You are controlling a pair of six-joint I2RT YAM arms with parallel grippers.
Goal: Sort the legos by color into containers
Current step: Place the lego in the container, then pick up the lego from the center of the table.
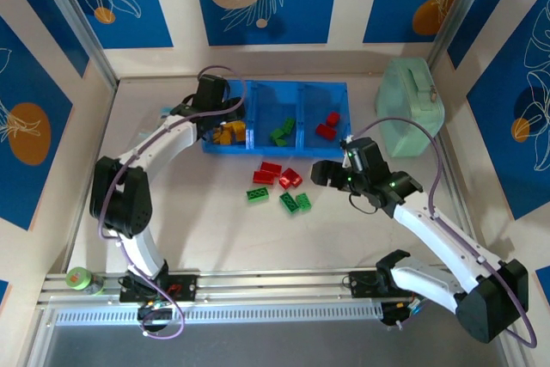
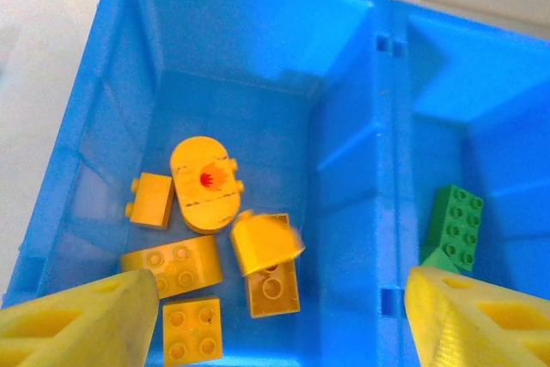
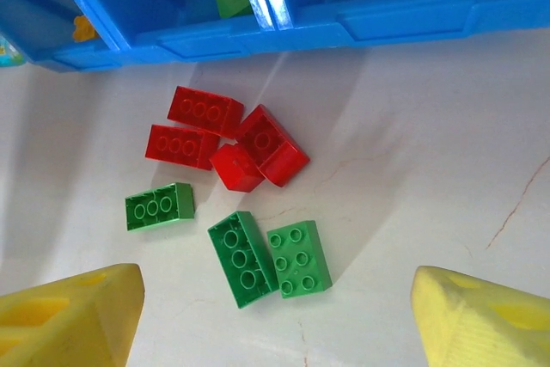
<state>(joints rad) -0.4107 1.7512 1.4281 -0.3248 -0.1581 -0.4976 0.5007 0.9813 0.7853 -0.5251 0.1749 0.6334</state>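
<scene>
Legos (image 3: 204, 111) small, light, hard, slick; pinch on flat sides. Loose red, green ones on table (image 3: 412, 169) mid frame, below bins (image 3: 387, 16); yellow ones in left bin. Left gripper (image 2: 277, 290), right gripper (image 3: 275, 279) both apart, empty.

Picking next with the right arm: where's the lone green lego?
In the top view the lone green lego lies left of the green pair, just nearer the arms than the red legos.

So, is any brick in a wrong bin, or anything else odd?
No wrong colours: the left bin holds yellow bricks, the middle bin green ones, the right bin red ones. One yellow piece is blurred and tilted on its pile. On the table before the tray lie loose red bricks and loose green bricks, unsorted.
</scene>
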